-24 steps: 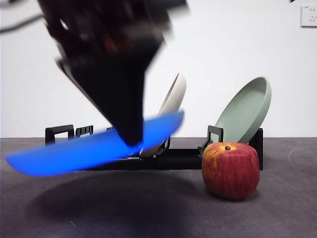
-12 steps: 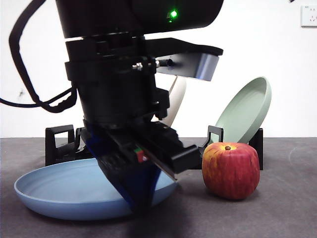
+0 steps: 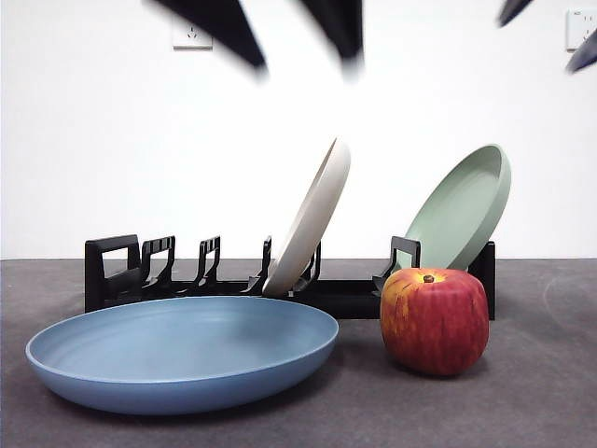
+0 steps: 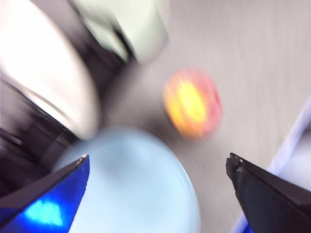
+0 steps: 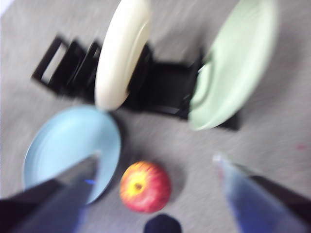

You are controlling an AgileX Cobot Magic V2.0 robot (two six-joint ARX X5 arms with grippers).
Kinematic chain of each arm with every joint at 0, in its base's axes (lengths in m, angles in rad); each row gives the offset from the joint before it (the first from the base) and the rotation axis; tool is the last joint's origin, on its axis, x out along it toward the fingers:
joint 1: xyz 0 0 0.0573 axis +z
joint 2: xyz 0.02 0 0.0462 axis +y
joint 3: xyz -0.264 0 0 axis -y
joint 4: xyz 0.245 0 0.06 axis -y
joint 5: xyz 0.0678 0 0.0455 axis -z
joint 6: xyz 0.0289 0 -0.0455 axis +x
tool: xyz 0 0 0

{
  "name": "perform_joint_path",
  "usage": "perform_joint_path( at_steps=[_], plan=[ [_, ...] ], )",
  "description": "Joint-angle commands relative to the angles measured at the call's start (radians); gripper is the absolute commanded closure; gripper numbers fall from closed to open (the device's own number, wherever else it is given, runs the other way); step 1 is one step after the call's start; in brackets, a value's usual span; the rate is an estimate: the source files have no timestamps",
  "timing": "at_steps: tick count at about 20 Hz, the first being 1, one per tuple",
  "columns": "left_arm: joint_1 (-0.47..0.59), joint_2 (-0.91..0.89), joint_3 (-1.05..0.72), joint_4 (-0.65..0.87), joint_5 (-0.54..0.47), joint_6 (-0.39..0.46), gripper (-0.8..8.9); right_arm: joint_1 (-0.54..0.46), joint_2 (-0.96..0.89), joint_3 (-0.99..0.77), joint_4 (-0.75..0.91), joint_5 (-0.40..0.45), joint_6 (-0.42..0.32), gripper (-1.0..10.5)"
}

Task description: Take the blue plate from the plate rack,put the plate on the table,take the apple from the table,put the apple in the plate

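The blue plate [image 3: 182, 359] lies flat on the table [image 3: 522, 411], in front of the plate rack [image 3: 121, 271] and left of the apple [image 3: 435, 320]. The red apple stands on the table just right of the plate's rim. My left gripper [image 3: 303, 58] is open and empty, high above the plate, blurred by motion. Its wrist view shows the plate [image 4: 131, 184] and the apple [image 4: 192, 102] below its spread jaws [image 4: 158, 158]. My right gripper [image 5: 156, 156] is open and empty, high above the apple [image 5: 145, 187]. It shows as dark tips [image 3: 538, 42] at the top right.
A cream-white plate [image 3: 312, 219] leans in the rack's middle slots, and a sage-green plate [image 3: 462, 205] leans at its right end, just behind the apple. The rack's left slots [image 3: 205, 261] hold nothing. The right wrist view shows the rack [image 5: 160, 92] beyond the blue plate [image 5: 73, 145].
The left gripper lowered the blue plate onto the table, let go of it and rose to the top of the front view. The apple has not moved.
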Motion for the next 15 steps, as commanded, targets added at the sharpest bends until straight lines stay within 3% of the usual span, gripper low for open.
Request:
perform_joint_path(
  at_steps=[1,8,15],
  plan=[
    [0.051,-0.083,0.065,-0.042,-0.011,0.049,3.43,0.07,0.065,0.003,0.002,0.007,-0.008,3.7],
    [0.318,-0.256,0.185,-0.257,-0.248,0.081,3.43,0.319,0.335,0.003,0.025,0.277,-0.008,3.7],
    [0.542,-0.377,0.185,-0.326,-0.27,0.098,3.43,0.355,0.559,0.003,0.08,0.295,-0.005,3.8]
  ],
)
